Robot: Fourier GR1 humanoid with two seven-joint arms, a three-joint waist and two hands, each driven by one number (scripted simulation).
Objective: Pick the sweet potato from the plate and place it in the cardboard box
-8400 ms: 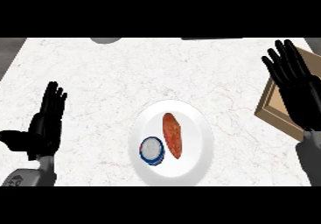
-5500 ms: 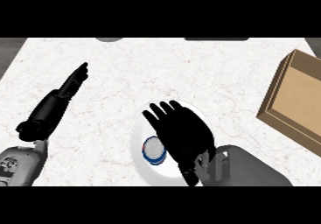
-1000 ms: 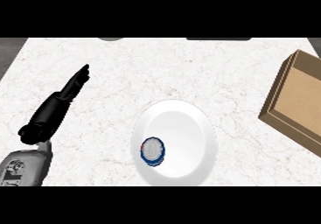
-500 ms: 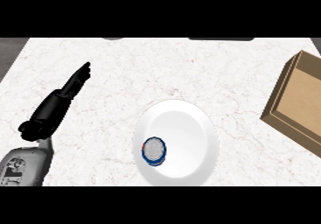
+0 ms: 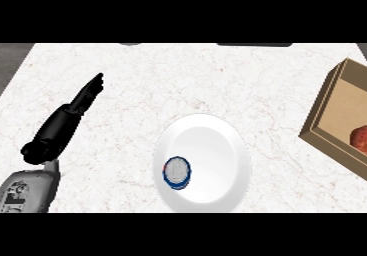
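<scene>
left robot hand (image 5: 68, 117) released, fingers straight | sweet potato (image 5: 362, 137) inside cardboard box (image 5: 330, 125) | right unseen

Right of the left hand (image 5: 64, 125) the plate (image 5: 215, 145) with its small can (image 5: 177, 172) blocks; beyond, counter (image 5: 215, 75) lies open.

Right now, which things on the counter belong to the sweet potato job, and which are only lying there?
Belong to the job:
- sweet potato, lying inside the box
- cardboard box, at the right edge
- white plate, where the sweet potato was to be picked from

Only lying about:
- small blue-rimmed round object on the plate
- left robot hand, open, resting at the left
</scene>
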